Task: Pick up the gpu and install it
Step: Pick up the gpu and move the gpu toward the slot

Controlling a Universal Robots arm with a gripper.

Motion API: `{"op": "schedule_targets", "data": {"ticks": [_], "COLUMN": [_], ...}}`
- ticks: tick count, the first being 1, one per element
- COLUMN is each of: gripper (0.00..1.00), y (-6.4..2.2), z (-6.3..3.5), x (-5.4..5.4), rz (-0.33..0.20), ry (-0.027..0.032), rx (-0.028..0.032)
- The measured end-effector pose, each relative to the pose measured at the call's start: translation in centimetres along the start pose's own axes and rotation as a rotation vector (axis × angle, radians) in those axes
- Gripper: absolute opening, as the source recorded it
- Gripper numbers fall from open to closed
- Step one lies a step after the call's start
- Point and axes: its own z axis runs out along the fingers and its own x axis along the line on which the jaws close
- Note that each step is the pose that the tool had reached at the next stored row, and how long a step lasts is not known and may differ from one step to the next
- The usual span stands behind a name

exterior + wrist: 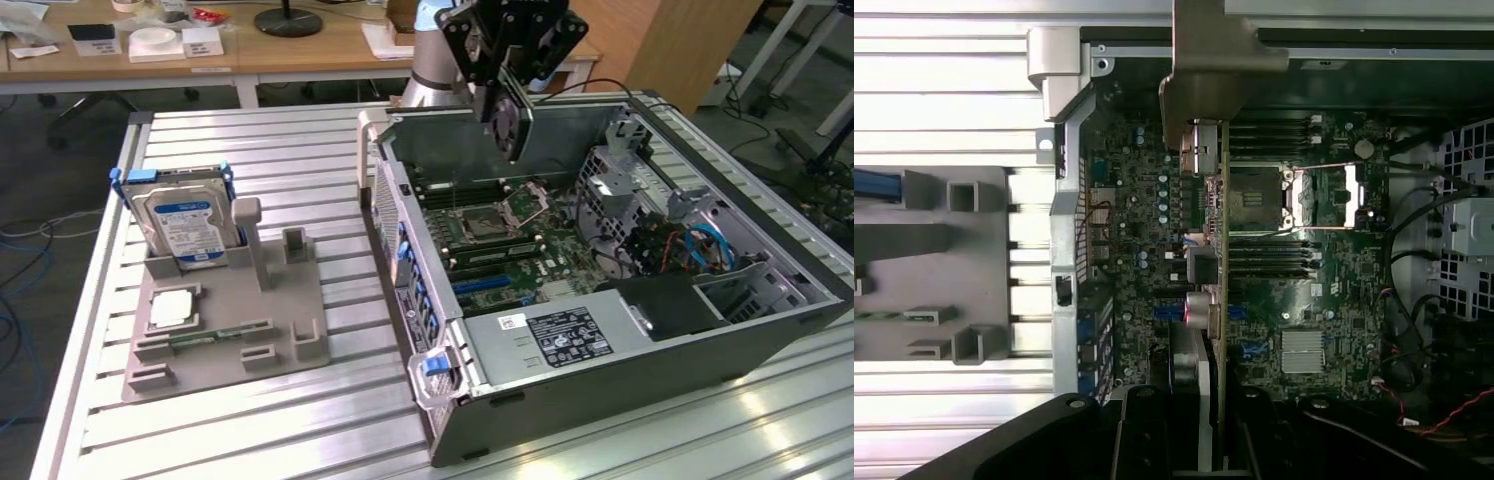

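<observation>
The gpu (pixel 511 120), a thin dark card with a round fan, hangs upright on edge above the back of the open computer case (pixel 747 340). My gripper (pixel 511 70) is shut on its upper edge. In the wrist view the gpu (pixel 1206 200) is seen edge-on over the motherboard (pixel 1304 300), with its silvery end bracket (pixel 1214 60) reaching toward the case's rear wall. My gripper (pixel 1199 445) clamps the card from both sides with black fingers (pixel 1144 430). The card hovers above the board, apart from the blue slots (pixel 1249 348).
A grey holder (pixel 227 310) at the exterior view's left carries a hard drive (pixel 187 225), a square chip (pixel 174 308) and a green memory stick (pixel 200 338). Inside the case are the CPU socket (pixel 481 222), cables (pixel 694 245) and a power supply (pixel 561 335). Desks stand behind.
</observation>
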Motion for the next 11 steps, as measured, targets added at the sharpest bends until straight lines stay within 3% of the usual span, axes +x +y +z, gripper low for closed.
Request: {"op": "schedule_targets", "data": {"ticks": [11], "gripper": [0.28], "y": [0.05], "z": [0.13], "x": [-2.1], "rz": [-0.026], "ry": [0.0006], "rx": [-0.0006]}}
